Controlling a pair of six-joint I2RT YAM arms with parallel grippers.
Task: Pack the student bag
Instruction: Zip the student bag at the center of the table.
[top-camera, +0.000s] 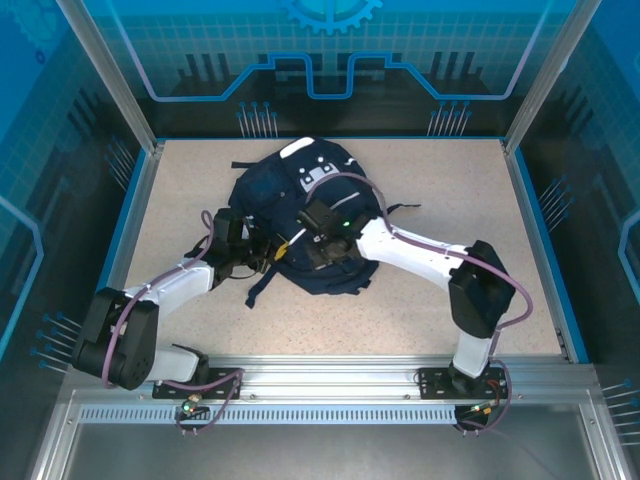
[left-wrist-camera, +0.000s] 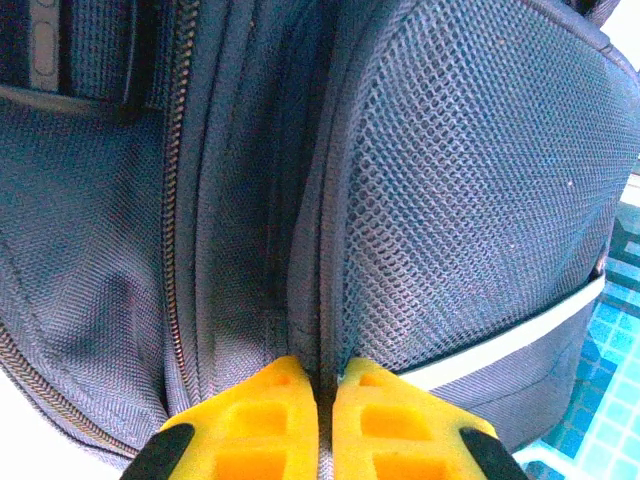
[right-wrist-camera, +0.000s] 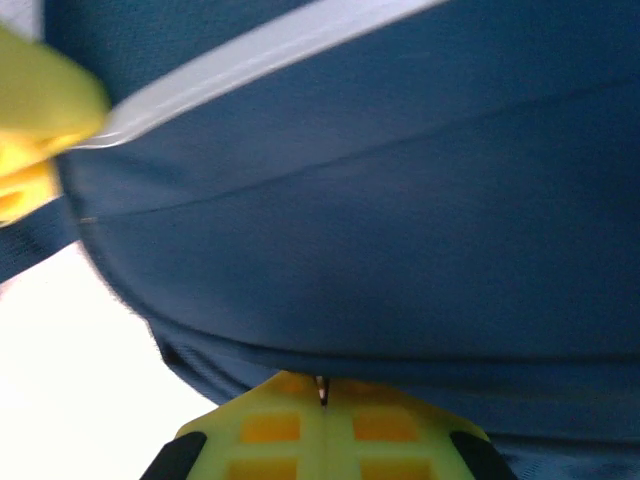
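The student bag (top-camera: 270, 195), navy with white stripes and a pale patch near its top, lies on the middle of the table. My left gripper (top-camera: 275, 250) is at its lower left side. In the left wrist view its yellow fingertips (left-wrist-camera: 285, 385) are shut on a seam fold of the student bag (left-wrist-camera: 450, 200), between a mesh pocket and a zip. My right gripper (top-camera: 312, 252) is on the bag's near edge. Its fingers are shut above the student bag (right-wrist-camera: 400, 200), with a thin metal sliver pinched between the tips of the right gripper (right-wrist-camera: 321, 388).
The speckled beige tabletop (top-camera: 450, 190) lies bare to the right of the bag and on the left (top-camera: 170, 200). A dark strap (top-camera: 255, 290) trails from the bag toward the near edge. Metal posts and blue rims frame the table on all sides.
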